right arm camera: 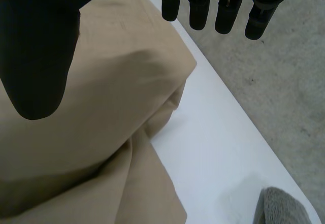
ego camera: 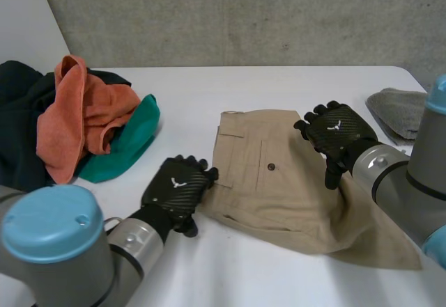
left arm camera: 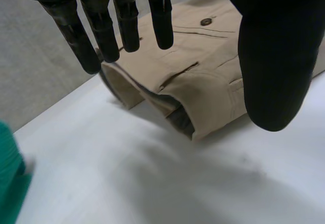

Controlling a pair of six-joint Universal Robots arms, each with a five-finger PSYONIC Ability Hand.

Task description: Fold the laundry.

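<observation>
- Khaki trousers (ego camera: 279, 182) lie folded flat near the middle of the white table (ego camera: 209, 98), between the two hands; the back pocket's button (ego camera: 270, 166) faces up
- left hand's fingers (left arm camera: 127, 26) are straight and spread, the thumb set well apart from them; nothing is held; under their tips in the left wrist view are the trousers (left arm camera: 203, 76), where the layered edge gapes a little on the table (left arm camera: 152, 183), the button (left arm camera: 205, 21) further on
- left hand (ego camera: 178, 190) in the head view sits at the trousers' left edge, its fingertips at the cloth's border; whether they touch it I cannot tell
- right hand's fingers (right arm camera: 198, 10) are likewise extended, thumb apart, grasping nothing; below the palm lie the trousers (right arm camera: 101, 107), their rumpled edge beside bare table (right arm camera: 218, 132)
- right hand (ego camera: 338, 134) in the head view is over the trousers' right side, thumb pointing down towards the cloth
- grey cloth (ego camera: 397, 112) rests near the table's right edge, apart from the trousers; its corner (right arm camera: 282, 209) appears in the right wrist view
- at the table's far left a heap: an orange cloth (ego camera: 77, 112) on top, a green cloth (ego camera: 129, 143) beside it, a dark garment (ego camera: 17, 126) beneath; a strip of the green cloth (left arm camera: 7, 183) appears in the left wrist view
- concrete wall (ego camera: 244, 14) stands behind the table
</observation>
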